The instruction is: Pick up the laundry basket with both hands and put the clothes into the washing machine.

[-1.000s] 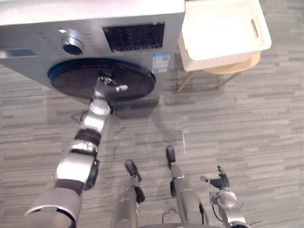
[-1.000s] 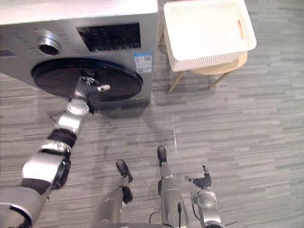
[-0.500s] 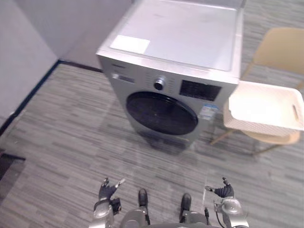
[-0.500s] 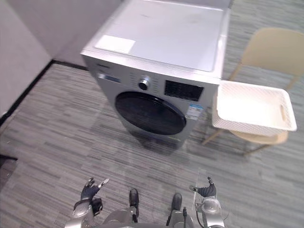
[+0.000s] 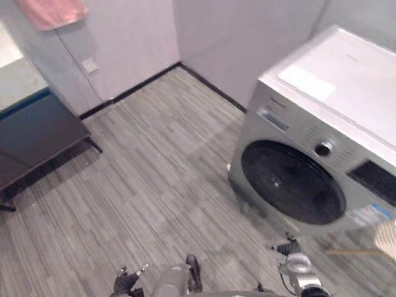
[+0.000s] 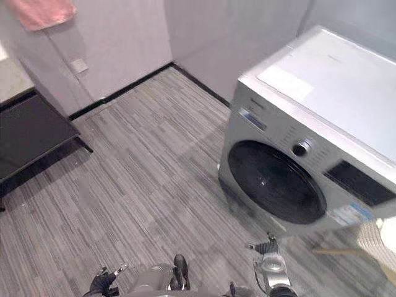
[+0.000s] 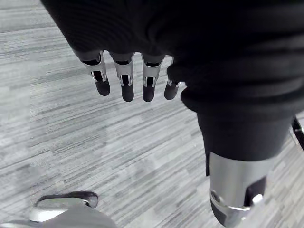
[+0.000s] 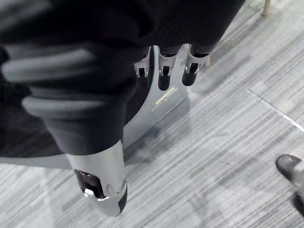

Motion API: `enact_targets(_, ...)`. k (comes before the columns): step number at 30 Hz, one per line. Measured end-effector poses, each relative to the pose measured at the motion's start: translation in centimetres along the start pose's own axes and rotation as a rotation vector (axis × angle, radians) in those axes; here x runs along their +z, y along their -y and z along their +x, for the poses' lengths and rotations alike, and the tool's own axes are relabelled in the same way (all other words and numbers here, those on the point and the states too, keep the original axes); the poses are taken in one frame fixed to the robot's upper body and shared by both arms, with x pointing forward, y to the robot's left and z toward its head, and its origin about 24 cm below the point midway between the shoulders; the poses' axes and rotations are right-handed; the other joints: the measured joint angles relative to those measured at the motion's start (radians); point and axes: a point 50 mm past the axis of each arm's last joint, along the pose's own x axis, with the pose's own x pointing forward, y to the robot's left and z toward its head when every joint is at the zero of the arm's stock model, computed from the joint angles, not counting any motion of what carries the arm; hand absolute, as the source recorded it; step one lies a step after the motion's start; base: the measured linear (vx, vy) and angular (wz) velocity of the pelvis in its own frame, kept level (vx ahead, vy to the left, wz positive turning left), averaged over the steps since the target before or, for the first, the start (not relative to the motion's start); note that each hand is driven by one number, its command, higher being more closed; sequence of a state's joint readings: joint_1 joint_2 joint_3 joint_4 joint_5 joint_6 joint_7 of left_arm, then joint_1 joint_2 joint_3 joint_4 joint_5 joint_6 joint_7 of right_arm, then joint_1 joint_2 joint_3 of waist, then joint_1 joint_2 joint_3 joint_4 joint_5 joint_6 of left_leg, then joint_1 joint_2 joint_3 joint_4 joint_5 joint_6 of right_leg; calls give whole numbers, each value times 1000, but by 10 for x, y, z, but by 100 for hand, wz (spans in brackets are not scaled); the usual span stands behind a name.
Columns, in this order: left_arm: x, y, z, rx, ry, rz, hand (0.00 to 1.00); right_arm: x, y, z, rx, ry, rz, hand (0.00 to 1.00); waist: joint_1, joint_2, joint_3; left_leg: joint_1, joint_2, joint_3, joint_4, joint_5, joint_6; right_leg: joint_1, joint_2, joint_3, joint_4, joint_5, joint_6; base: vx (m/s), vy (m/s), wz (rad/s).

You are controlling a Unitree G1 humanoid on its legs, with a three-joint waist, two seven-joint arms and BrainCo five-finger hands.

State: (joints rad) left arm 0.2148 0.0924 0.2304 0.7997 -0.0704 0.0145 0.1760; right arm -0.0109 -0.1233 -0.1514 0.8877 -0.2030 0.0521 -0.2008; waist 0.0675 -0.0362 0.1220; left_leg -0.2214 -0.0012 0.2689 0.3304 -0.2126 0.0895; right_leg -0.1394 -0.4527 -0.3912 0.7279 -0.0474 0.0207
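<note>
Inspection runs left to right across the floor [image 5: 167,179].

- Far left: a pink cloth [image 5: 52,11] hangs on the wall above a dark table [image 5: 34,133]. Neither belongs to the task.
- Left robot hand [image 7: 156,28]: it hangs low over bare floor, fingers [image 7: 126,83] straight and relaxed – open, holding nothing.
- Washing machine [image 5: 334,80]: it stands near the room's corner with its round dark door [image 5: 291,182] closed.
- Right robot hand [image 8: 95,57]: it is low, just in front of the machine's base, fingers loose and empty.
- Laundry basket [image 6: 373,238]: a sliver of its white woven wall shows at the far right edge, past the machine, over a pale chair leg [image 6: 334,251]. It is well apart from both hands. I cannot tell whether it holds clothes.

Risks, as judged from here: the door is shut, so a basket brought over in both hands would leave no hand free to open it. The basket also sits at the margin of the head views, so a reach begun now would be poorly guided and could tip it off its perch.

View comparison – the eye views place machine, door and basket in the room. The wrist views settle the finger state, which is too small to read from above.
</note>
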Motion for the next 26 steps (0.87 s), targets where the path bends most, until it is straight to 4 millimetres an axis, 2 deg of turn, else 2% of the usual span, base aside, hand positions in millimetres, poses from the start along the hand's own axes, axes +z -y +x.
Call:
enact_targets(1, 4, -2, 1, 2, 15, 7, 0, -2, -4, -1, 16, -7, -5, 0, -6, 1, 7, 10, 2, -37, -2, -2, 6, -32, 27, 54, 69, -49, 41, 455, 137, 134)
enact_targets(2, 11, -3, 2, 6, 37, 8, 0, -4, -12, -3, 39, -20, 2, 0, -25, -9, 12, 36, -4, -101, -22, -4, 9, -89, 93, 103, 136, -147, 60, 387, 26, 144)
enact_targets(3, 16, -7, 4, 15, 54, 13, 0, -4, -15, -3, 46, -22, 7, 0, -31, -22, 17, 74, -12, -142, -43, -6, 12, -133, 149, 121, 126, -198, 49, 406, 20, 138)
enact_targets(5, 20, -4, 4, 7, 64, 3, 0, -2, -14, -3, 43, -14, 13, 0, -29, -28, 25, 145, -38, -209, -82, -20, 21, -216, 219, 139, 65, -230, 38, 380, 4, 106)
enact_targets(6, 22, -2, 4, 2, 69, 0, 0, 0, -14, -3, 40, -5, 15, 0, -35, -23, 27, 161, -41, -233, -88, -24, 22, -247, 245, 149, 23, -227, 44, 437, -37, 141)
enact_targets(7, 28, 3, 5, -8, 85, -3, 0, 5, -11, -2, 32, 17, 19, 0, -55, -11, 38, 185, -50, -302, -90, -40, 23, -301, 281, 157, -97, -199, 68, 467, -83, 148)
enact_targets(8, 33, 5, 6, -15, 98, -5, 0, 5, -10, -2, 30, 19, 16, 0, -59, -11, 51, 219, -59, -345, -103, -41, 20, -321, 303, 178, -213, -156, 78, 491, -105, 169)
enact_targets(9, 38, 7, 7, -19, 112, -5, 0, 3, -8, -2, 27, 16, 13, 0, -62, -14, 69, 260, -69, -387, -124, -42, 18, -319, 317, 214, -354, -94, 79, 601, -216, 179)
enact_targets(10, 42, 10, 8, -27, 124, -5, 0, -2, -4, -3, 19, 7, 7, 0, -68, -26, 75, 288, -82, -444, -124, -60, -3, -319, 312, 257, -477, -27, 89, 515, -233, 194)
enact_targets(11, 42, 10, 7, -28, 130, -2, 0, -7, -2, -4, 13, -3, 1, 0, -76, -31, 77, 317, -86, -482, -119, -89, -15, -320, 307, 289, -483, -6, 81, 633, -338, 246)
enact_targets(12, 37, 12, 6, -37, 119, 9, 0, -16, 4, -8, 1, -13, -13, 0, -88, -14, 77, 337, -69, -538, -68, -133, -46, -320, 292, 301, -360, 78, 41, 558, -339, 195)
enact_targets(13, 36, 15, 5, -41, 114, 4, 0, -16, 6, -8, -5, -6, -16, 0, -90, -4, 77, 331, -62, -534, -23, -137, -63, -321, 292, 272, -321, 72, 21, 657, -382, 163)
enact_targets(14, 32, 19, 3, -49, 107, 0, 0, -10, 9, -8, -9, 18, -17, 0, -84, 35, 68, 271, -14, -485, 109, -144, -129, -300, 303, 219, -299, 31, -8, 428, -248, 75)
enact_targets(15, 30, 20, 2, -49, 102, -1, 0, -5, 8, -8, -6, 39, -11, 0, -80, 46, 68, 234, 13, -442, 188, -134, -167, -285, 318, 201, -298, 16, -24, 500, -269, 53)
enact_targets(16, 27, 19, 1, -36, 87, -33, 0, 4, 4, -9, 9, 78, 1, 0, -73, 51, 69, 168, 65, -346, 353, -77, -226, -243, 348, 177, -306, -13, -46, 382, -221, 19)
enact_targets(17, 22, 18, 0, -31, 74, -45, 0, 9, 0, -9, 20, 100, -6, 0, -69, 50, 70, 124, 120, -289, 459, -31, -227, -200, 372, 170, -323, -27, -65, 613, -334, 6)
enact_targets(18, 23, 22, 0, -41, 73, -44, 0, 11, -5, -11, 31, 106, 3, 0, -52, 45, 71, 104, 178, -205, 527, -53, -195, -135, 393, 162, -356, -35, -77, 381, -198, 5)
enact_targets(20, 32, 28, -1, -60, 108, -50, 0, 14, -8, -12, 31, 114, 22, 0, -53, 19, 63, 67, 214, -110, 488, -78, -154, -70, 383, 145, -414, -36, -79, 340, -141, 23)
enact_targets(21, 41, 33, -1, -70, 136, -59, 0, 14, -7, -12, 27, 114, 30, 0, -50, 11, 63, 39, 227, -68, 410, -81, -148, -46, 375, 139, -444, -34, -76, 244, -62, 27)
enact_targets(22, 43, 34, -1, -72, 144, -54, 0, 14, -6, -11, 21, 112, 36, 0, -50, 13, 63, 27, 234, -59, 357, -80, -151, -35, 373, 130, -457, -33, -74, 186, 3, 25)
enact_targets(23, 46, 36, 0, -75, 151, -48, 0, 12, -4, -11, 11, 102, 44, 0, -51, 21, 58, 23, 246, -43, 210, -58, -172, -23, 372, 113, -471, -30, -68, 142, 50, 17)
enact_targets(24, 46, 39, -1, -82, 151, -51, 0, 9, -2, -11, -2, 91, 40, 0, -49, 41, 46, 26, 251, -42, 64, 39, -187, -22, 385, 108, -474, -33, -50, 134, 72, 9)
enact_targets(25, 45, 41, -1, -85, 147, -53, 0, 7, 1, -11, -12, 87, 37, 0, -48, 59, 40, 26, 260, -48, 14, 100, -195, -23, 397, 108, -474, -39, -40, 114, 129, -1)
enact_targets(26, 46, 39, 1, -81, 141, -43, 0, 5, -5, -12, -4, 69, 49, 0, -45, 44, 36, 44, 248, -45, -10, 98, -198, -20, 383, 117, -474, -37, -26, 66, 98, -4)
